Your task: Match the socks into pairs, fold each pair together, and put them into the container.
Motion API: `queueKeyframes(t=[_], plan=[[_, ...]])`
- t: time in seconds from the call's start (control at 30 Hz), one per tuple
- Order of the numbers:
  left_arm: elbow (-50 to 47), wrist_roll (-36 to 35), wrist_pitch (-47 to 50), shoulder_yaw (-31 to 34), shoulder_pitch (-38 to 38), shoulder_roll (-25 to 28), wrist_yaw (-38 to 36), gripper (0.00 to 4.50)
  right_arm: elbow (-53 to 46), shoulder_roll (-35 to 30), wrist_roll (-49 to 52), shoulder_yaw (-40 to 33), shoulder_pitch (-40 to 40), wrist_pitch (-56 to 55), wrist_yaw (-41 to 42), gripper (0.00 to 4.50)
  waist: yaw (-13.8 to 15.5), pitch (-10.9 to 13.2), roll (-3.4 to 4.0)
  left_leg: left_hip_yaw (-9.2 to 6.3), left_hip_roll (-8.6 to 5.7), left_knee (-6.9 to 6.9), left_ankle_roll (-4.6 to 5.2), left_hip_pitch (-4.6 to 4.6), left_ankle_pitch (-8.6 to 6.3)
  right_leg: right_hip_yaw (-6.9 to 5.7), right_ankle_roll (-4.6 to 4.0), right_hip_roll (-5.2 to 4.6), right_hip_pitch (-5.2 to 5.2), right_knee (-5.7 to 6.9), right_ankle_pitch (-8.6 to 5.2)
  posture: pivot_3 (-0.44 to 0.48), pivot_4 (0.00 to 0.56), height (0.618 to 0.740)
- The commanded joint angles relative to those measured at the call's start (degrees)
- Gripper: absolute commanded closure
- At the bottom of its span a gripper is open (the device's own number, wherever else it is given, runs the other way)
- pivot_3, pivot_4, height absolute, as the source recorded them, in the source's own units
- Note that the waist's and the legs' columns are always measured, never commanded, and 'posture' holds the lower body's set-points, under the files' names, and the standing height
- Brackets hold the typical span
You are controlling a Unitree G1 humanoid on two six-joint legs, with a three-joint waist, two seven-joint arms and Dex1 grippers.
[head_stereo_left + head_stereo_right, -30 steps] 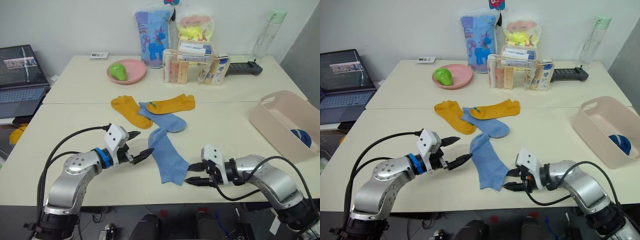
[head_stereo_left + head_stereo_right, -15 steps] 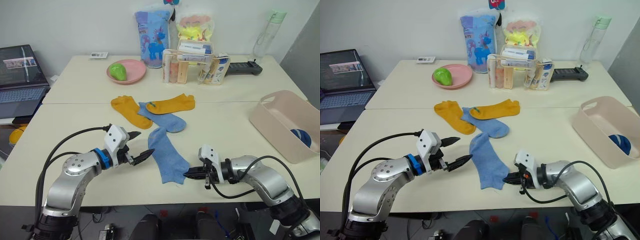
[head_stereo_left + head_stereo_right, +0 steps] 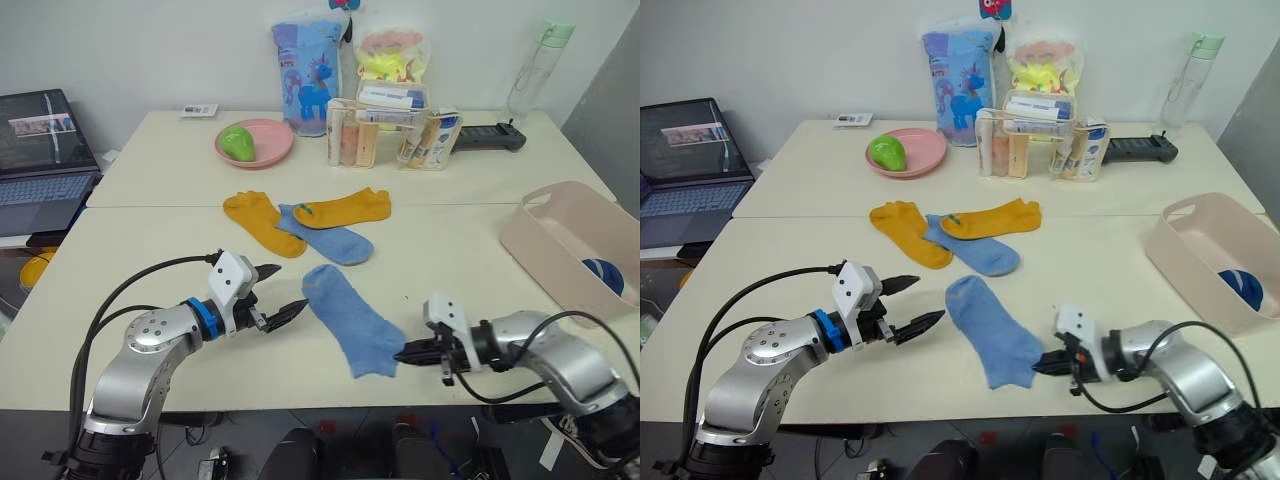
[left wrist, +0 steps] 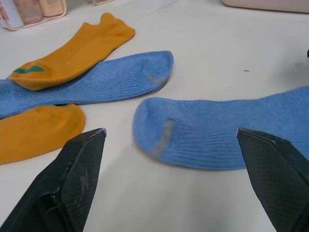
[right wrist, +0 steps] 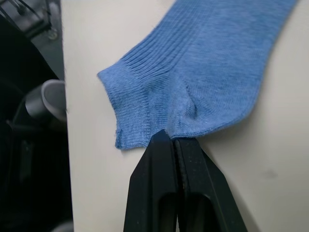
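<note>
Right gripper (image 3: 408,352) had its jaws pinched tight on the heel edge of a light blue sock (image 3: 352,318) lying flat nr the table's (image 3: 150,240) front edge. Left gripper (image 3: 276,296) sat beside that sock's toe, jaws wide apart, holding nothing. The other blue sock (image 3: 325,237) and 2 mustard socks (image 3: 255,220) lay overlapped toward mid-table. Container (image 3: 560,240) at the right edge held a dark blue bundle (image 3: 601,273), likely the navy pair. So approx one pair done; blue & yellow pairs left to match, fold, bin.

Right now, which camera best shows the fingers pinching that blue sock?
The right wrist view: the right arm's fingers are shut on the near light blue sock at its heel edge. The eye views show the whole sock; the left wrist view shows its toe end.
</note>
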Motion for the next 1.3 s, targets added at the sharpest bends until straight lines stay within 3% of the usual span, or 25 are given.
queueKeyframes(t=[0.03,0.27,0.5,0.6,0.73,0.9,1.2,1.3], plan=[[0.22,0.17,-1.24,-0.39,-1.13,0.38,0.55,0.0,2.62,-1.81,-1.77,-1.05,-2.13,-2.5,1.73,4.47,-0.02,0.0,0.0,0.0,0.01,0.0,0.0,0.0,0.0,0.0,0.0,0.0,0.0,0.0,0.0,0.0,0.15,0.74],[4.29,1.84,-2.98,-3.71,-5.05,-0.57,0.29,0.0,13.27,-2.39,-8.76,0.35,-9.81,-8.95,2.82,4.47,0.01,0.0,-0.01,0.02,0.0,0.02,0.0,0.0,0.0,-0.01,-0.01,0.0,0.01,0.01,0.01,0.0,0.15,0.74],[6.73,2.6,-4.32,-5.86,-7.25,-1.15,-0.26,0.0,16.49,-1.69,-10.73,-0.22,-12.19,-11.43,3.24,4.47,-0.07,0.0,-0.01,0.04,0.02,0.01,0.0,-0.02,0.0,0.01,-0.01,0.0,-0.02,-0.02,0.01,0.0,0.15,0.74],[9.3,3.93,-5.35,-7.54,-8.99,-2.23,0.29,0.0,15.77,-1.91,-9.57,-2.28,-11.47,-10.85,2.8,3.84,0.11,0.0,-0.01,0.02,0.02,0.01,0.0,-0.02,0.0,-0.01,-0.01,-0.01,-0.02,0.0,0.01,0.0,0.15,0.74],[13.63,6.37,-6.78,-9.25,-10.6,-3.47,1.5,0.0,12.35,-3.52,-7.65,-6.44,-8.65,-8.4,2.04,2.51,0.21,0.01,-0.01,0.04,-0.01,0.04,0.0,-0.04,0.0,0.01,-0.01,-0.01,-0.03,-0.02,0.01,0.0,0.15,0.74],[18.92,6.84,-6.89,-8.93,-12.23,-4.79,2.83,0.0,3.82,-4.87,-4.19,-11.05,-1.35,-3.81,0.69,2.51,0.22,0.01,-0.01,0.03,0.03,0.02,0.0,-0.06,0.0,0.02,-0.01,0.0,-0.06,0.0,0.01,0.0,0.15,0.74],[20.97,6.54,-6.62,-9.98,-12.66,-6.74,2.82,0.0,-10.82,1.49,-2.91,-16.87,9.07,7.57,-15.45,2.51,0.28,0.0,-0.01,0.03,0.01,0.03,0.0,-0.05,0.0,0.03,-0.01,-0.01,-0.06,0.03,0.01,0.0,0.15,0.74],[21.97,7.32,-6.98,-10.21,-12.79,-6.7,3.29,0.62,-13.89,4.84,-3.64,-17.55,12.97,9.36,-20.88,2.47,0.32,0.0,-0.01,0.02,0.0,0.03,0.0,-0.05,0.0,0.04,-0.01,-0.01,-0.06,0.05,0.01,0.0,0.15,0.74]])
